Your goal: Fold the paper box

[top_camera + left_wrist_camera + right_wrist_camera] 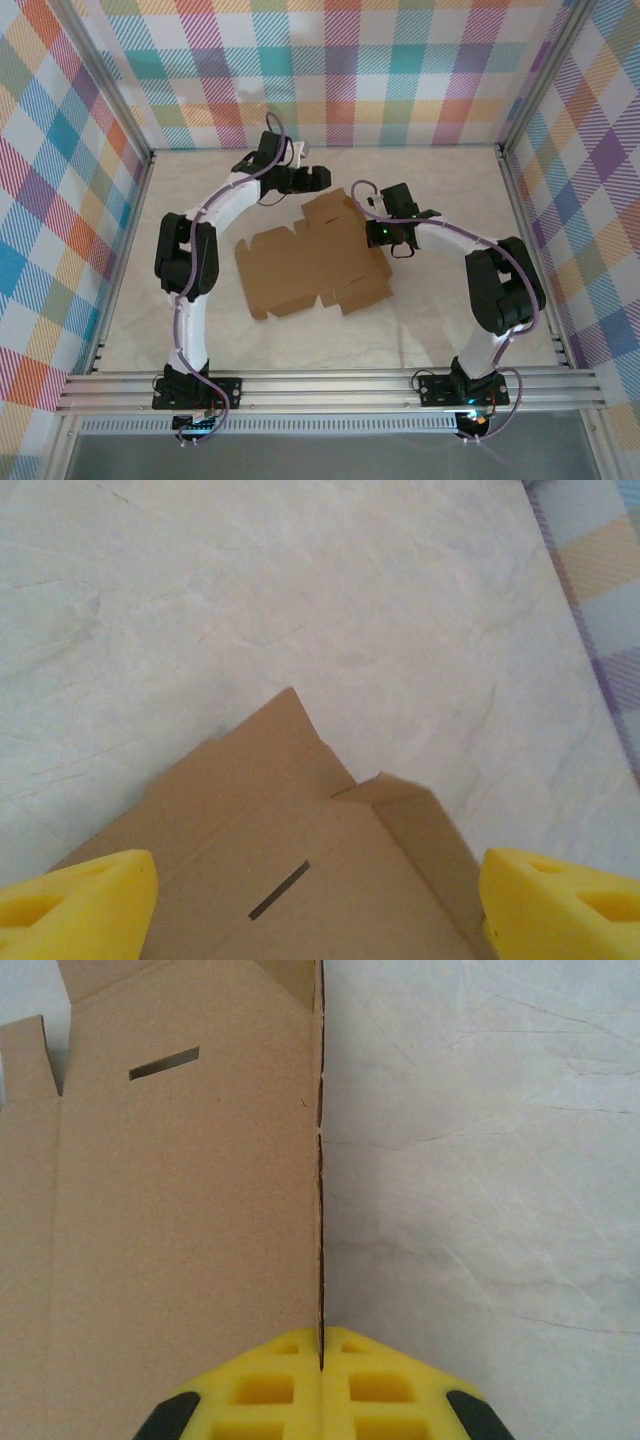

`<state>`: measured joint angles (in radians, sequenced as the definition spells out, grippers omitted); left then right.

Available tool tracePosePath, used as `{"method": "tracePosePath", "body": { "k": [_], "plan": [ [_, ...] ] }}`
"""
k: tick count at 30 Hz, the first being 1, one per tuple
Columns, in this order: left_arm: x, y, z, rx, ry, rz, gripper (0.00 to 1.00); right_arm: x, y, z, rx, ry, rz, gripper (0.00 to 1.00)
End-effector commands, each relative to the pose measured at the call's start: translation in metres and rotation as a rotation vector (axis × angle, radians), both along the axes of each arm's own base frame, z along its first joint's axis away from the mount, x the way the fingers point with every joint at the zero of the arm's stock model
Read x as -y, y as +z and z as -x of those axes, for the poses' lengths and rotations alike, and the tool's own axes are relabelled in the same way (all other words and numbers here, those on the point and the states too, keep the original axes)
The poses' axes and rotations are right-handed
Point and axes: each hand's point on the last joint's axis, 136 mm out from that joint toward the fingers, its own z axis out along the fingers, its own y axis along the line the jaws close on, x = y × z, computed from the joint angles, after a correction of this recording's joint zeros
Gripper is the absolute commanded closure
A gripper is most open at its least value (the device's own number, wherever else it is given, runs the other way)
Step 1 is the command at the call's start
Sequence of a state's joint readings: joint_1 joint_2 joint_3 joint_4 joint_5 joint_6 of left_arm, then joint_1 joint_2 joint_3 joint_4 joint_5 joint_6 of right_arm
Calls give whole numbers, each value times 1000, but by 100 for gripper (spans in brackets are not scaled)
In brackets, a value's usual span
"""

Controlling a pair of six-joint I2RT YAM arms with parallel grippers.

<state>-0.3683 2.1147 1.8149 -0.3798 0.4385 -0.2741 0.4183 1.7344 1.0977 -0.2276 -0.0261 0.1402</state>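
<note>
The paper box [305, 268], a plain brown die-cut sheet with a slot, lies mostly flat mid-surface [450, 200]. One side flap stands upright, pinched by the right pincer [321, 1348].

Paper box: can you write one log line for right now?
brown cardboard paper box: mostly flat | left gripper: open, over its corner | right gripper: shut on its edge

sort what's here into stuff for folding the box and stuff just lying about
For the job: flat brown die-cut cardboard sheet; right gripper, shut on its edge; left gripper, open by its corner.
Just there: pale marbled tabletop; plaid walls; aluminium frame rails.
</note>
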Motion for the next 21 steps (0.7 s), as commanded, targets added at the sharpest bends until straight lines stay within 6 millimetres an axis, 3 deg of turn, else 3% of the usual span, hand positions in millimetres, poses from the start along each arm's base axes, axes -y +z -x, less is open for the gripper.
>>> {"method": "tracePosePath", "body": {
  "k": [1, 14, 21],
  "plan": [
    [16, -1, 8, -166, 79, 5, 20, 1, 13, -7, 53, -2, 49, 100],
    [66, -14, 11, -350, 145, -1, 33, -7, 11, -5, 144, 62, 250, 100],
    [70, -42, 9, -435, 211, 12, 32, -17, 10, -4, 159, 90, 276, 100]
  ]
}}
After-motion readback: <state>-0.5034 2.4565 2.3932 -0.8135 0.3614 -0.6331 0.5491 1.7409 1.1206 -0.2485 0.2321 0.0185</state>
